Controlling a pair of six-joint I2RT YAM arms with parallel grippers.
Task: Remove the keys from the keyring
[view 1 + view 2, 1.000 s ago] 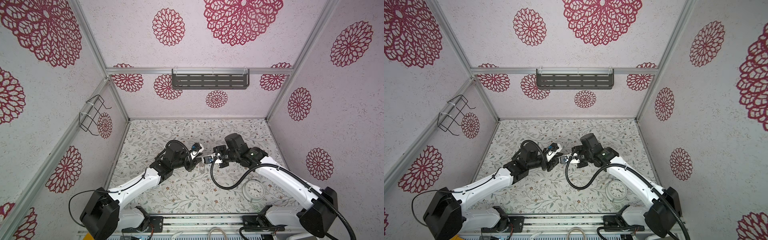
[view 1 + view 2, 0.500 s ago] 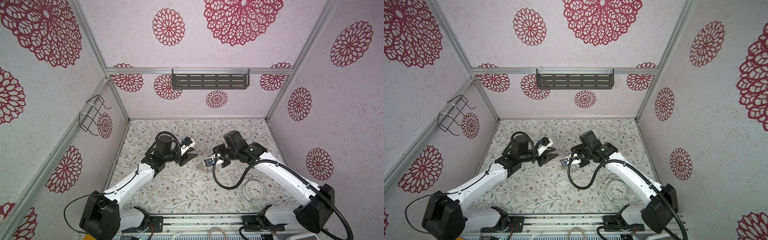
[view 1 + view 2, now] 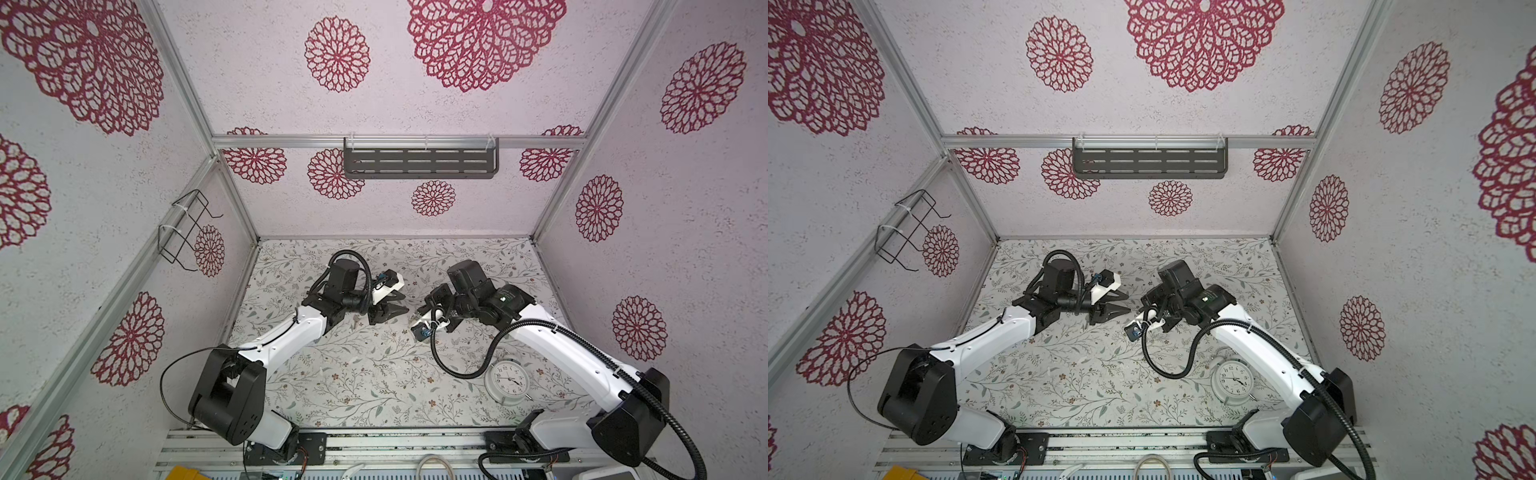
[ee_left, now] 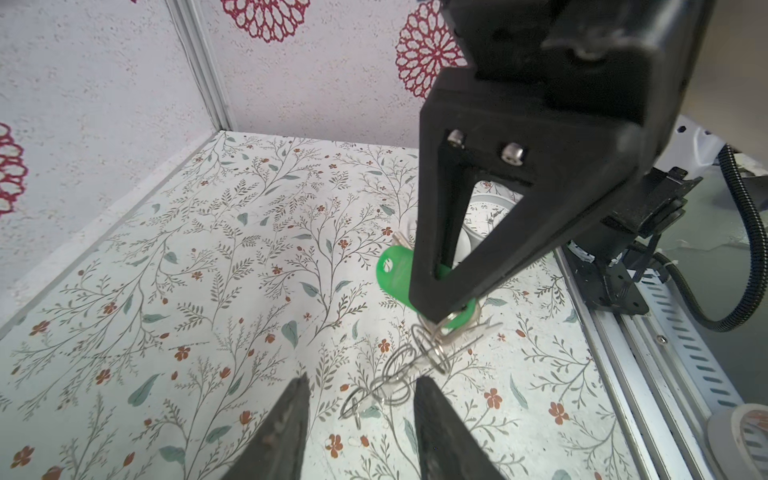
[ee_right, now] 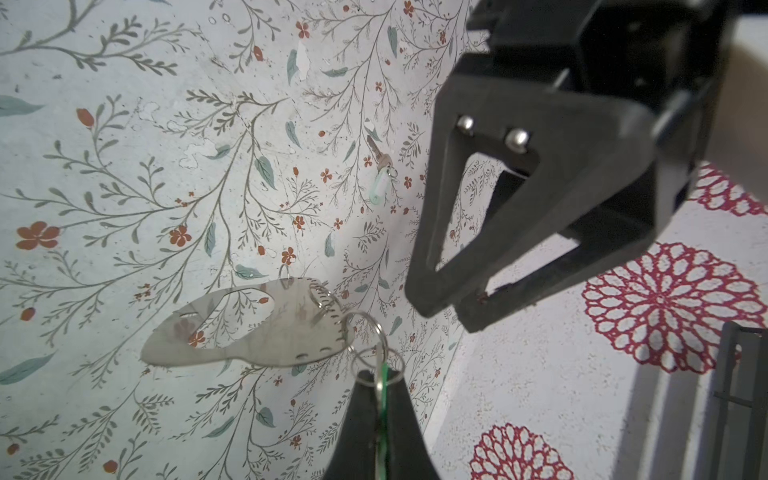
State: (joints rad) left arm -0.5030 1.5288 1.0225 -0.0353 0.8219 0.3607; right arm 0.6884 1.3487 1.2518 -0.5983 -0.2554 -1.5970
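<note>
Left hand (image 4: 360,378) of mine stands about half open and holds nothing, its two fingers spread with bare counter (image 4: 166,291) and a dangling chain of split rings (image 4: 399,374) showing between them. A second ago it was up against my right hand in the middle of the counter with its fingers closer together. Since then it has drawn back toward 9 o'clock and spread them, so both top views now show a clear gap between the two hands. My right hand (image 5: 380,378) has hardly moved and stays pinched shut on the green tag (image 4: 392,270). The keyring (image 5: 249,332) hangs from the rings just below its fingertips, tilted and, as far as I can tell, off the counter. The pale-tagged key (image 5: 379,174) lies flat on the counter by itself, well apart from the keyring and joined to nothing. From that I take it that one key is off and that my left hand has let go of it. What remains, as I judge it, is the key on the green tag, which is still linked to the keyring through the rings. The alarm clock (image 3: 507,380) sits at 5 o'clock from my right hand, out of the way.
</note>
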